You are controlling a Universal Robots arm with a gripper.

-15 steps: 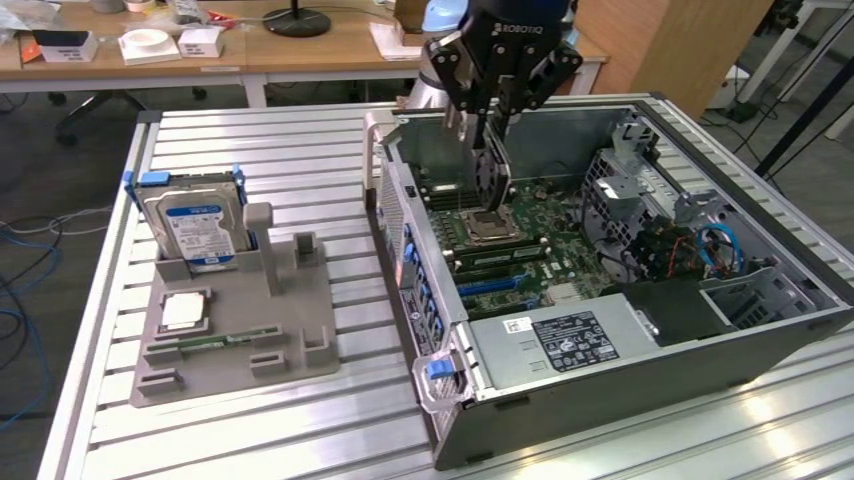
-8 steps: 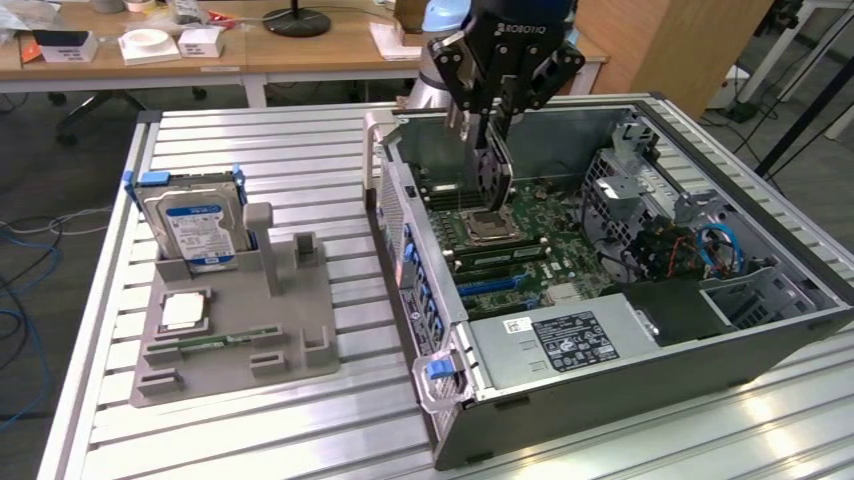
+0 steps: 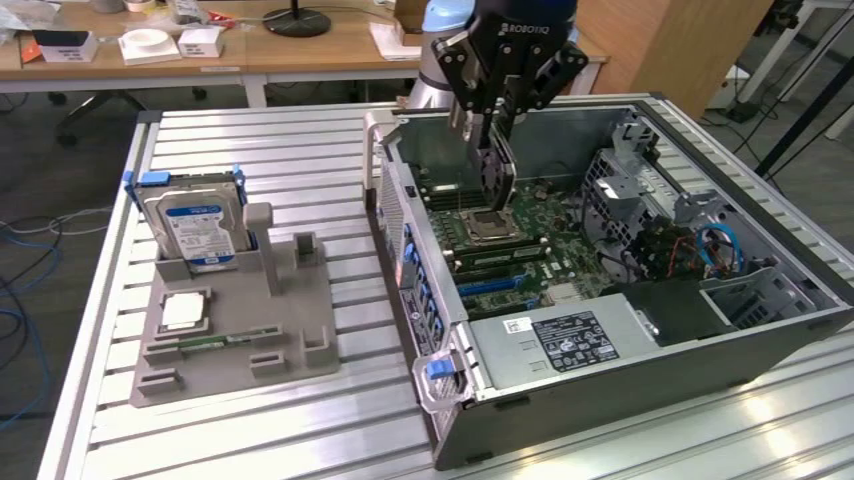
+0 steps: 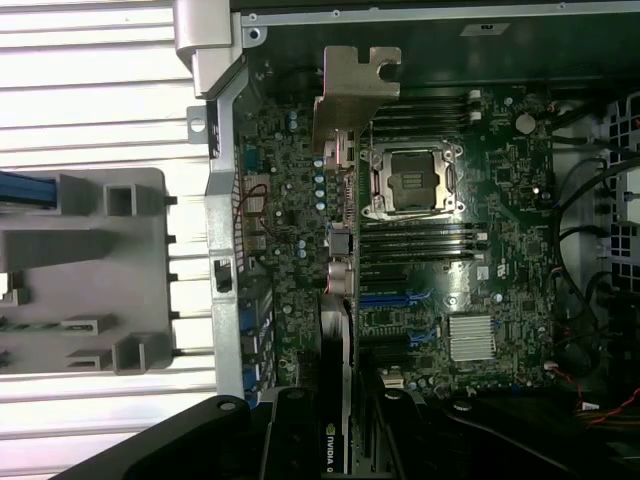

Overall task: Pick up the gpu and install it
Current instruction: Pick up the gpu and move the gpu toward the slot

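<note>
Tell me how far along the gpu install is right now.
Done: pickup. The gripper is shut on the gpu, which is off the grey holder.
In hand: the card hangs from the fingers inside the open computer case, over the motherboard near the CPU socket.
Left: seating. The card appears to be above the board and is not yet in a blue slot.

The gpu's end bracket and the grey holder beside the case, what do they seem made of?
On the gpu, the end bracket looks like bare sheet metal: dull silver, thin, with cut notches. The grey holder seems matte plastic: uniform colour, blocky slots.
</note>
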